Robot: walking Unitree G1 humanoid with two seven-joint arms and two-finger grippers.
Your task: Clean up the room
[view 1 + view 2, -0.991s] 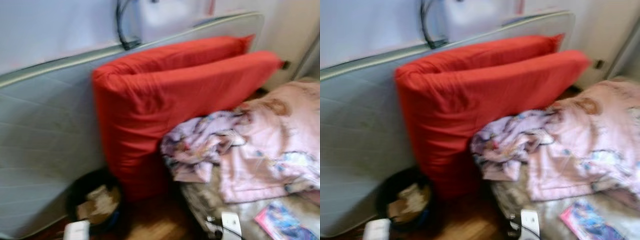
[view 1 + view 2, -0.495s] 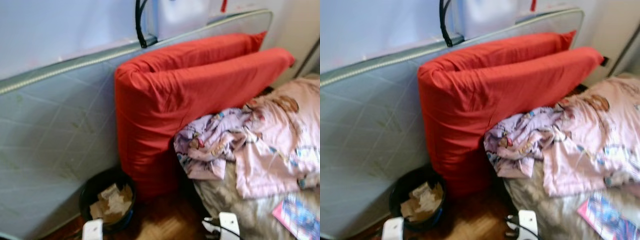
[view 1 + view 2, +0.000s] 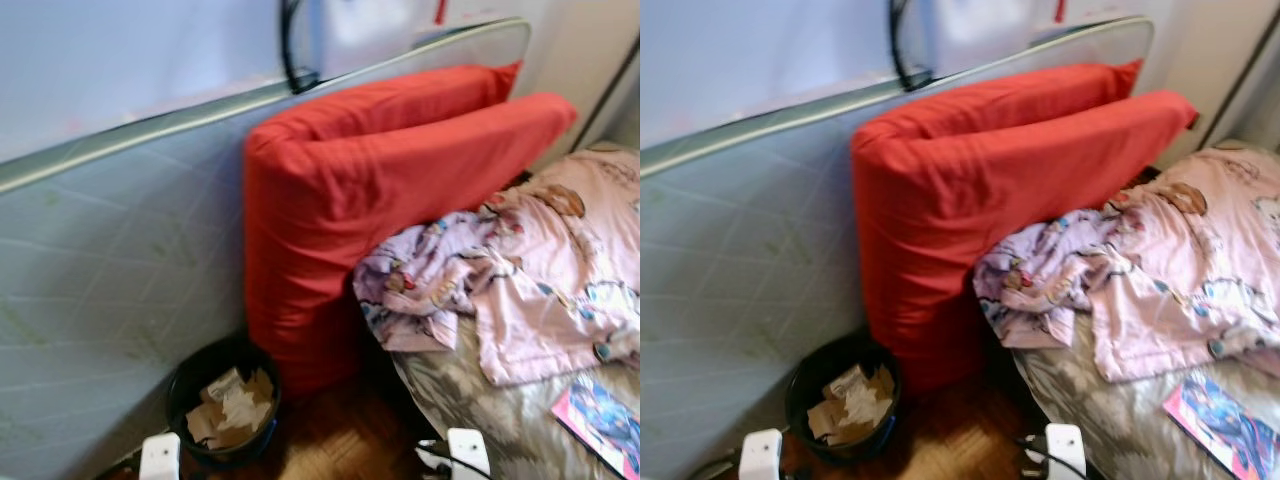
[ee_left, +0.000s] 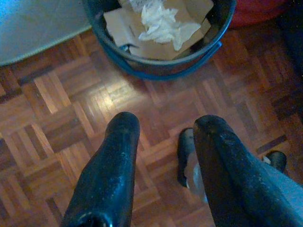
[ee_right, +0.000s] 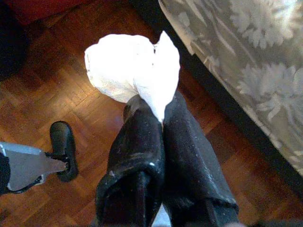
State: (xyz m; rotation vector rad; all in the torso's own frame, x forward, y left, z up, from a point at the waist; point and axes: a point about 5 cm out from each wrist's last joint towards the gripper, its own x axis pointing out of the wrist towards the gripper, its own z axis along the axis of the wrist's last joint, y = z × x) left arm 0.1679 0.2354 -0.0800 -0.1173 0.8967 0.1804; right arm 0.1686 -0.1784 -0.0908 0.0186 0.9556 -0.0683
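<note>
A black waste bin (image 3: 222, 404) holding torn cardboard and crumpled paper stands on the parquet at the foot of a red cushion (image 3: 380, 210). In the left wrist view the bin (image 4: 156, 33) lies just beyond my left gripper (image 4: 163, 130), whose two black fingers are open with nothing between them. My right gripper (image 5: 154, 111) is shut on a crumpled white tissue (image 5: 132, 66), held above the wooden floor beside the bed's edge.
A grey mattress (image 3: 110, 280) leans on the wall behind the red cushion. The bed (image 3: 500, 400) on the right carries a pink patterned blanket (image 3: 520, 280) and a colourful book (image 3: 605, 420). Two white robot parts (image 3: 160, 455) show at the lower edge.
The camera has swung left and the view has sharpened, so the cushion, bin and bed sit further right in the picture. The things themselves have not moved.
</note>
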